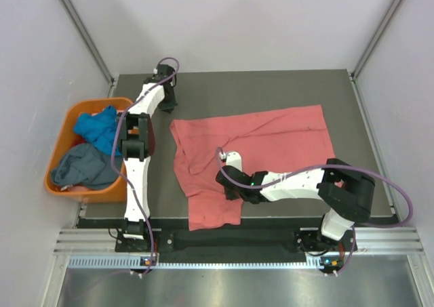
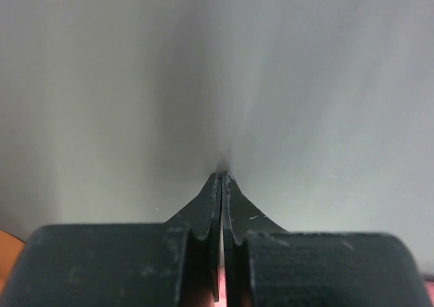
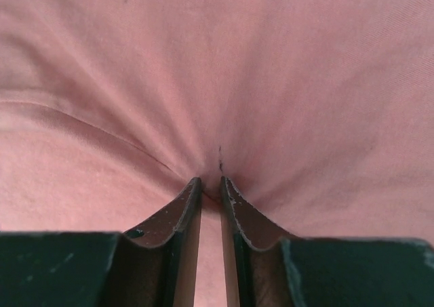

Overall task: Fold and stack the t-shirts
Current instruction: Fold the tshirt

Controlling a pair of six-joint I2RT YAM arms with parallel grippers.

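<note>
A salmon-pink t-shirt [image 1: 258,141] lies spread on the dark table, its lower part hanging toward the near edge. My right gripper [image 1: 229,190] presses down on its near-left part. In the right wrist view the right gripper [image 3: 210,183] is nearly shut on a pinched ridge of the pink t-shirt [image 3: 285,83], with creases running into the fingertips. My left gripper [image 1: 168,106] sits at the table's back left, off the cloth. In the left wrist view the left gripper [image 2: 223,175] is shut on nothing and faces the bare table top. A bright blue t-shirt [image 1: 98,127] and a slate grey-blue t-shirt [image 1: 85,168] lie crumpled in the tub.
An orange plastic tub [image 1: 55,154] stands off the table's left edge beside the left arm. The dark table [image 1: 271,90] shows bare surface behind the pink shirt. White walls and metal frame posts [image 1: 81,29] close in the sides and back.
</note>
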